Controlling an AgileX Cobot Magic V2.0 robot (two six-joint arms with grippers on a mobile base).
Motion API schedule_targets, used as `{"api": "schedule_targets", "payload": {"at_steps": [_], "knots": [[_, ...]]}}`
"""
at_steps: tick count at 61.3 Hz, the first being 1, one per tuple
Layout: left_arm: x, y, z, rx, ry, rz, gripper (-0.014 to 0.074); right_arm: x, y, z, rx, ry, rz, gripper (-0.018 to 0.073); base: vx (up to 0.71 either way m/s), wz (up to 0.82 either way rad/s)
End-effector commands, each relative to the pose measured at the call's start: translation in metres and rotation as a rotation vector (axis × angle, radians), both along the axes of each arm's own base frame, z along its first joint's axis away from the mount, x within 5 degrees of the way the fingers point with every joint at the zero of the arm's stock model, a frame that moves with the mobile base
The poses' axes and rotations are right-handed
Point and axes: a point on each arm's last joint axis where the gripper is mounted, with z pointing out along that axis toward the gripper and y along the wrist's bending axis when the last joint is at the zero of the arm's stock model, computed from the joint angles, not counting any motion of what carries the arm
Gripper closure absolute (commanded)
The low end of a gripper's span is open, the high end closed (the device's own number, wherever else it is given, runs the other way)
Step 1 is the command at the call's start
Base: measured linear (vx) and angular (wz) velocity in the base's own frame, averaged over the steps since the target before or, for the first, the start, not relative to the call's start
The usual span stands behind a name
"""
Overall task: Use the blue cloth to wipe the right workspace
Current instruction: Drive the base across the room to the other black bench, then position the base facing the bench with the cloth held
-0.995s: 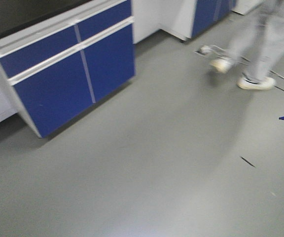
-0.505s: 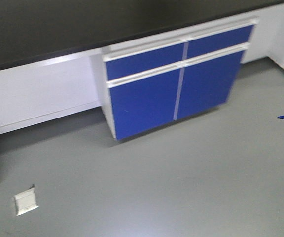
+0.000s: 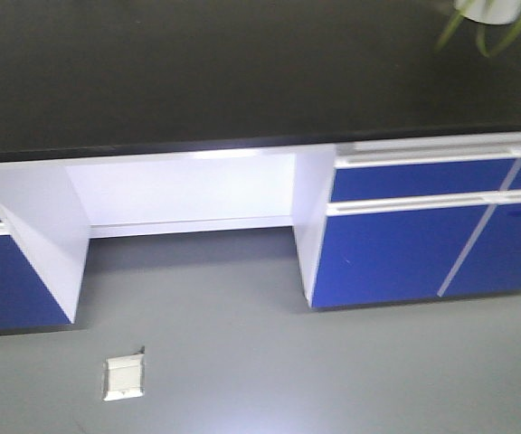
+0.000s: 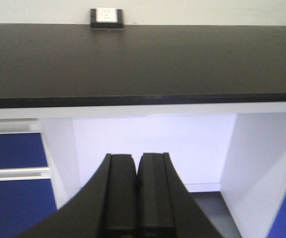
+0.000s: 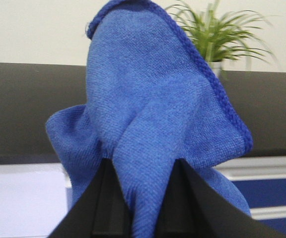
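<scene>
Of my right pincer point(image 5: 143, 167) I see only two dark finger ends; the rest runs off the near edge of its wrist view. The blue cloth point(image 5: 153, 114) pinched between them hides the left part of the plant point(image 5: 222, 34) and a wide stretch of the right workspace point(image 5: 19, 109). In the front view that cloth is a mere sliver cut by the right edge, and the plant is a blur clipped by the top edge. My left pincer point(image 4: 135, 163), jaws pressed together, is cut off below. The print on the small black box point(image 4: 106, 17) is too small to read. A pale square thing point(image 3: 123, 377) on the floor point(image 3: 269, 371) is too blurred to name.
</scene>
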Motion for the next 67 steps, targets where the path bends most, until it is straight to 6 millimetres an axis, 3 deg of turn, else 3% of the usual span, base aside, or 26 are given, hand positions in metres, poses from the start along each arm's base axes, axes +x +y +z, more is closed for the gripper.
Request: {"api": "schedule_targets", "payload": {"at_steps": [1, 34, 67], "knots": [[0.0009, -0.0013, -0.0024, -0.009, -0.063, -0.014, 0.0602, 0.0026, -0.0027, 0.0166, -0.025, -0.098, -0.028, 0.0559, 0.33, 0.46], [0.0009, -0.0013, -0.0024, -0.009, -0.063, -0.014, 0.0602, 0.0026, -0.0027, 0.0166, -0.025, -0.098, -0.028, 0.0559, 0.32, 0.29], [0.0009, -0.0013, -0.0024, -0.009, -0.063, -0.014, 0.0602, 0.0026, -0.0027, 0.0166, -0.025, -0.098, -0.028, 0.0559, 0.32, -0.09]]}}
